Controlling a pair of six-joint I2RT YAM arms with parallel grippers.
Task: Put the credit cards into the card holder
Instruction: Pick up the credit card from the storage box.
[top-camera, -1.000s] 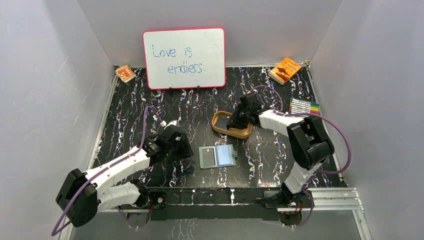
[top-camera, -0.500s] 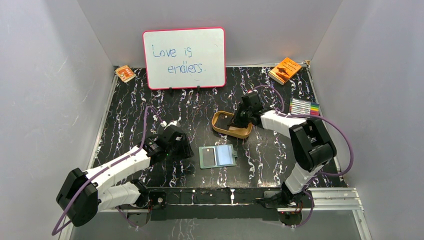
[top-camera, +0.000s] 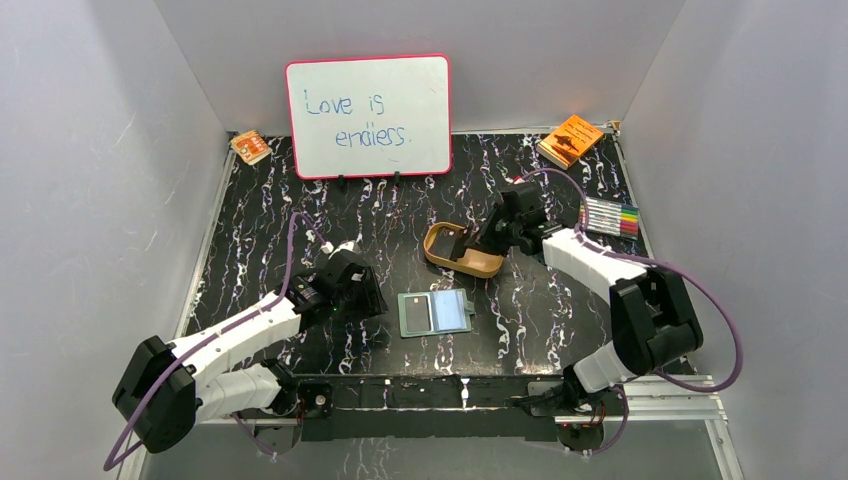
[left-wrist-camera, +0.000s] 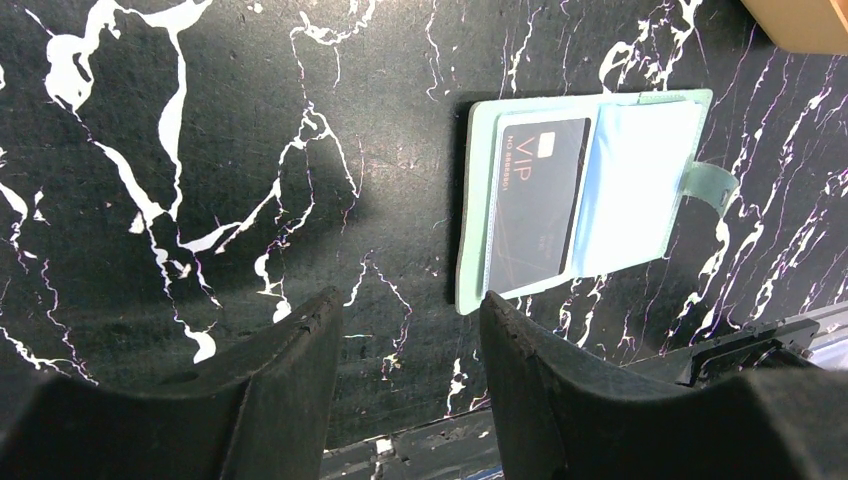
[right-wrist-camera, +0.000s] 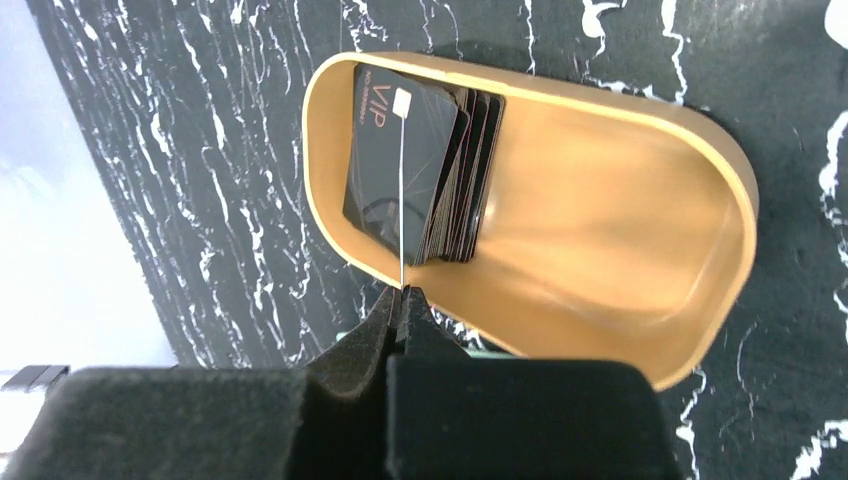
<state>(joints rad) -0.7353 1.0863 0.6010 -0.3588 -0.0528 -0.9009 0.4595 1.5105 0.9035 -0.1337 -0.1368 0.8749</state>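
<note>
Credit cards (right-wrist-camera: 420, 170), thin, stiff, slick, were judged best pinched by an edge. One was clamped edge-on in the right gripper (right-wrist-camera: 402, 297). Left gripper (left-wrist-camera: 410, 310) was held apart.

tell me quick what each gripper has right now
left gripper: open, empty, beside the wallet
right gripper: shut on a card, seen edge-on over the tray
</note>
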